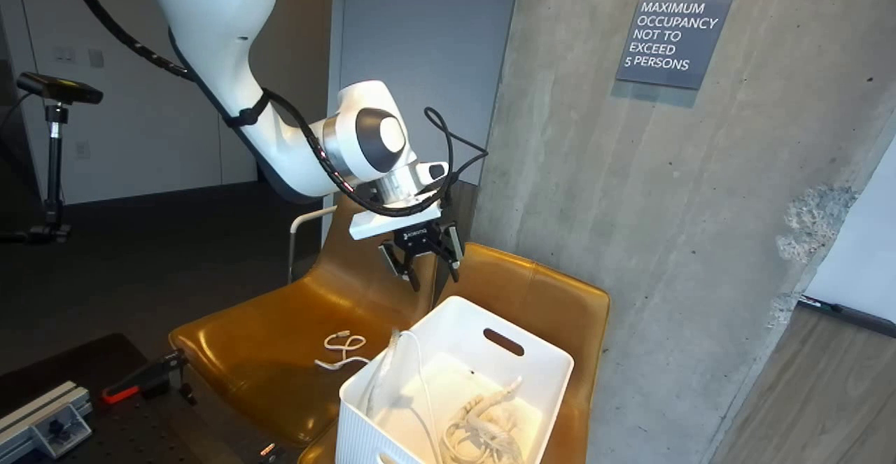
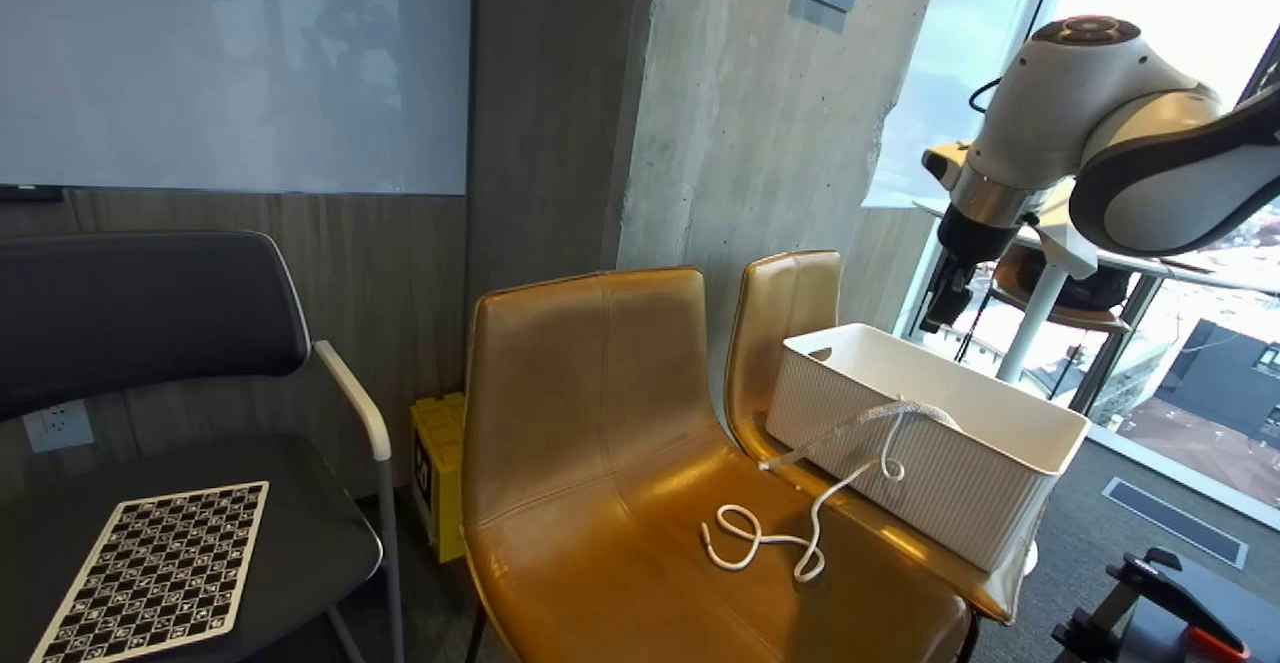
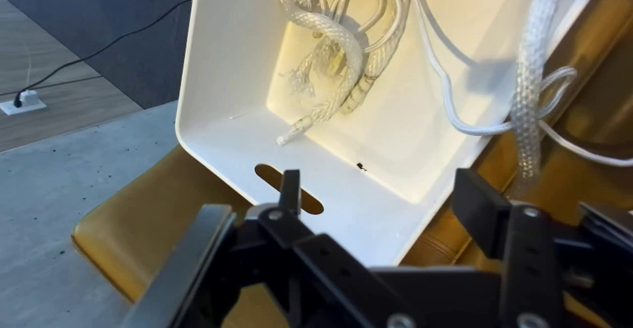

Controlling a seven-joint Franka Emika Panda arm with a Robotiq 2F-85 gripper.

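My gripper [image 1: 435,282] is open and empty, above the end of a white ribbed bin [image 1: 539,369]. In the wrist view, the spread fingers [image 3: 381,194] frame the bin's end wall [image 3: 366,219] with its oval handle slot. The gripper also shows beyond the bin [image 2: 970,503] in an exterior view [image 2: 940,315]. A tangle of whitish braided ropes [image 3: 341,36] lies inside the bin, away from the fingers. A thick braided rope [image 2: 860,421] hangs over the bin's long rim. A thin white cord [image 2: 745,543] runs from there onto the chair seat.
The bin stands on a brown chair [image 2: 780,293] beside another brown chair [image 2: 590,393]. A concrete pillar [image 1: 672,240] rises behind them. A camera stand [image 1: 54,163] and a dark table with a red-handled clamp [image 1: 140,380] are nearby. A black chair [image 2: 150,323] holds a patterned board [image 2: 160,563].
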